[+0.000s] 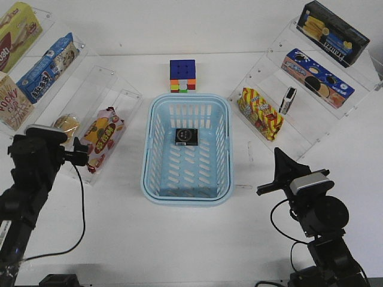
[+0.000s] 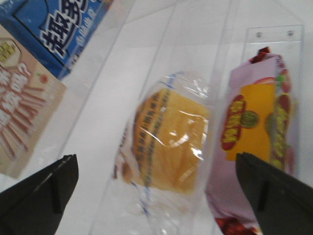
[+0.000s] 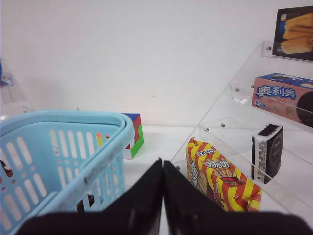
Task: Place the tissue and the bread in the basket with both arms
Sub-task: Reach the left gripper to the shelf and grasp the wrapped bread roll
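Note:
The bread point(image 1: 66, 125), a golden bun in clear wrap, lies on the lower left clear shelf. In the left wrist view the bread point(image 2: 168, 142) lies just ahead of my open, empty left gripper point(image 2: 156, 196), between its two fingers and apart from them. My left gripper point(image 1: 76, 150) hovers by that shelf. One black tissue pack point(image 1: 187, 136) lies inside the light blue basket point(image 1: 185, 196). A second tissue pack point(image 1: 288, 100) stands on the right shelf and also shows in the right wrist view point(image 3: 267, 152). My right gripper point(image 1: 281, 162) is shut and empty, right of the basket point(image 3: 63, 117); it also shows in the right wrist view point(image 3: 162, 169).
A pink-yellow snack bag point(image 2: 254, 132) lies right beside the bread. A red-yellow snack bag point(image 1: 260, 113) lies on the right shelf. A multicoloured cube point(image 1: 183, 76) stands behind the basket. Boxes fill the upper tiers of both clear shelves point(image 1: 116, 95).

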Available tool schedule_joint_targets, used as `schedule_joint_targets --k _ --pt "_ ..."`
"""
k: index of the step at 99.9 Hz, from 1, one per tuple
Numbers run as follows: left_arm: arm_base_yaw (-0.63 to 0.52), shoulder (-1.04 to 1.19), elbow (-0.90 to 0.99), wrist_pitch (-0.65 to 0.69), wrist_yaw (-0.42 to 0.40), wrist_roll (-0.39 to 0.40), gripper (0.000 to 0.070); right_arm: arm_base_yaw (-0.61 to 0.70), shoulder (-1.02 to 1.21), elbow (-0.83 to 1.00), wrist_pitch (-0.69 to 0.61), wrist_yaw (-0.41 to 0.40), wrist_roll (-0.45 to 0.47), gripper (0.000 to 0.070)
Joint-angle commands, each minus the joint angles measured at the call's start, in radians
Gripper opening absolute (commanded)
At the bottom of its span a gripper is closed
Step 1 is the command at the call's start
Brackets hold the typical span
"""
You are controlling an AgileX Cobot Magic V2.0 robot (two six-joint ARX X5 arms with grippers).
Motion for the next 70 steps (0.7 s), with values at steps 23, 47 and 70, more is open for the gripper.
schedule_joint_targets --k 23,47,70 --pt "0.000 0.256 0.163 0.000 -0.035 0.106 0.0616 0.003 0.005 0.008 0.008 0.000 0.011 0.0000" --pt "-0.002 0.329 0.179 -0.045 -0.039 0.101 0.0594 0.003 0.005 0.008 0.007 0.000 0.011 0.0000" --pt "-0.004 0.322 0.180 -0.045 -0.039 0.098 0.0154 0.003 0.005 0.008 0.007 0.000 0.011 0.0000"
